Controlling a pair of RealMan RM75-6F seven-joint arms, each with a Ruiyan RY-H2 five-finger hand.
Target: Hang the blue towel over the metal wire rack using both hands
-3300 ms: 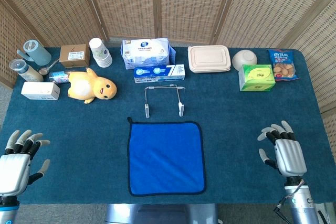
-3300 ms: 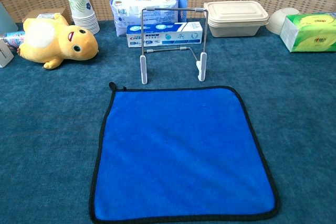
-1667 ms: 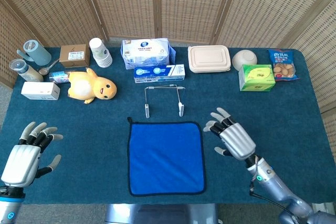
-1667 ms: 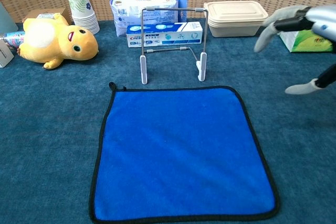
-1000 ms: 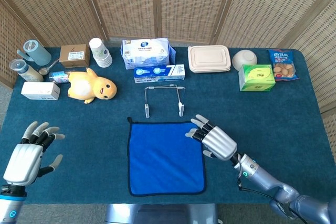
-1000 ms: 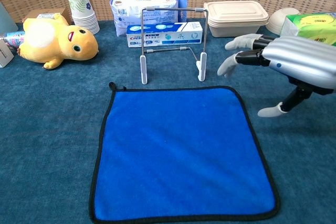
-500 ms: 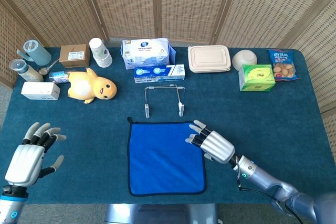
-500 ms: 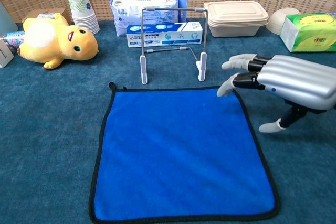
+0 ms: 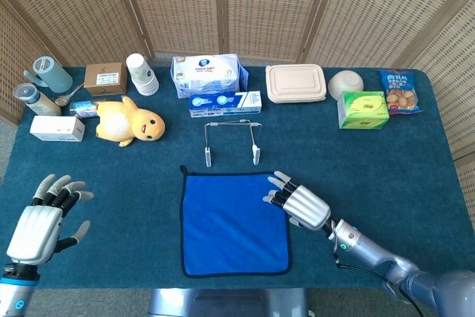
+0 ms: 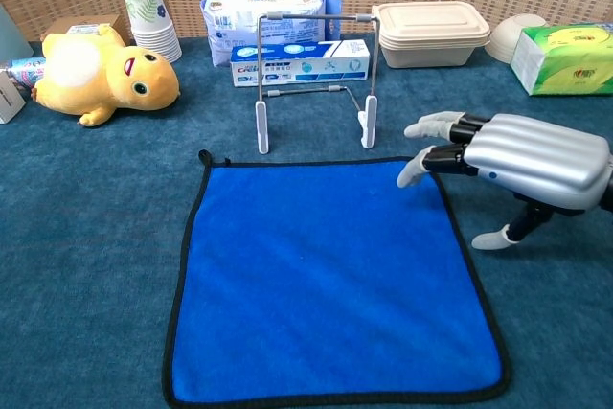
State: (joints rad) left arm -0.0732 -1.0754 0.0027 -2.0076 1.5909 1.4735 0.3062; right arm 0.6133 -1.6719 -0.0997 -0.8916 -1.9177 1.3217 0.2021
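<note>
The blue towel [image 9: 234, 222] [image 10: 326, 275] lies flat on the table in front of the metal wire rack [image 9: 231, 141] [image 10: 314, 79], which stands upright just behind its far edge. My right hand [image 9: 300, 206] [image 10: 522, 162] hovers open at the towel's far right corner, fingertips over the black hem and thumb off to the side on the cloth-free table. My left hand [image 9: 43, 218] shows only in the head view, open near the front left edge, well away from the towel.
A yellow plush duck [image 9: 130, 123] and paper cups [image 9: 141, 73] sit to the left of the rack, and a tissue pack [image 9: 209, 73] and a toothpaste box [image 9: 225, 103] stand behind it. A lidded container [image 9: 296, 83], a bowl [image 9: 346, 82] and a green box [image 9: 363, 109] sit at back right. The table [image 9: 371, 161] is covered in dark teal cloth.
My right hand swept in from the front right edge to the towel's far right corner and has settled lower there. The left hand shifted only slightly. Towel and rack are unmoved.
</note>
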